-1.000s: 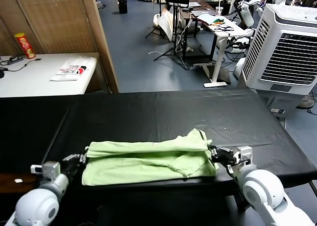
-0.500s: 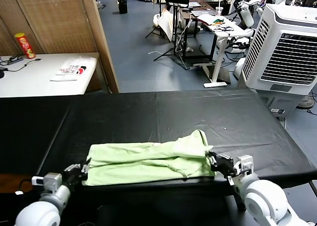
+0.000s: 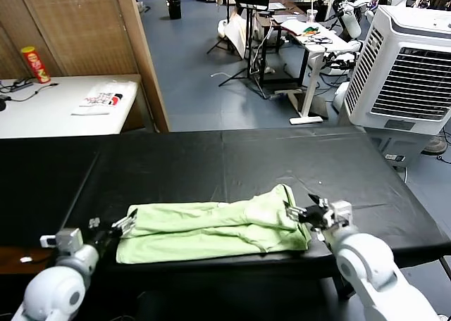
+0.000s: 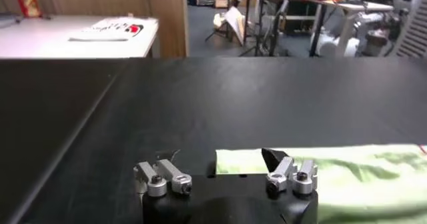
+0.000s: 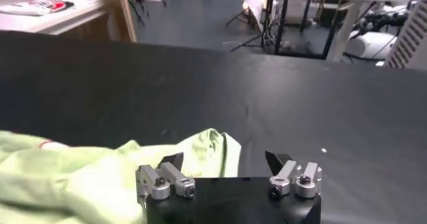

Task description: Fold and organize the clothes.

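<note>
The clothes, one pale green shirt point(image 3: 211, 226), lie folded into a long band along the near edge of the black table point(image 3: 232, 159). My left gripper point(image 3: 121, 225) stands open at the band's left end; in the left wrist view the shirt point(image 4: 347, 172) starts just past its spread fingers, and the gripper point(image 4: 220, 157) holds nothing. My right gripper point(image 3: 307, 212) is open at the bunched right end. In the right wrist view the shirt point(image 5: 100, 172) lies ahead of the gripper point(image 5: 225, 159), with cloth reaching between the wide jaws but not pinched.
A white side table point(image 3: 42, 113) at the far left carries a white printed item point(image 3: 102, 99) and a red can point(image 3: 32, 64). A wooden partition point(image 3: 91, 25) stands behind it. A large white air cooler point(image 3: 405, 60) stands at the back right.
Both grippers were shut on the ends of the shirt and have opened, letting go of it. The shirt has settled flat near the table's front edge.
</note>
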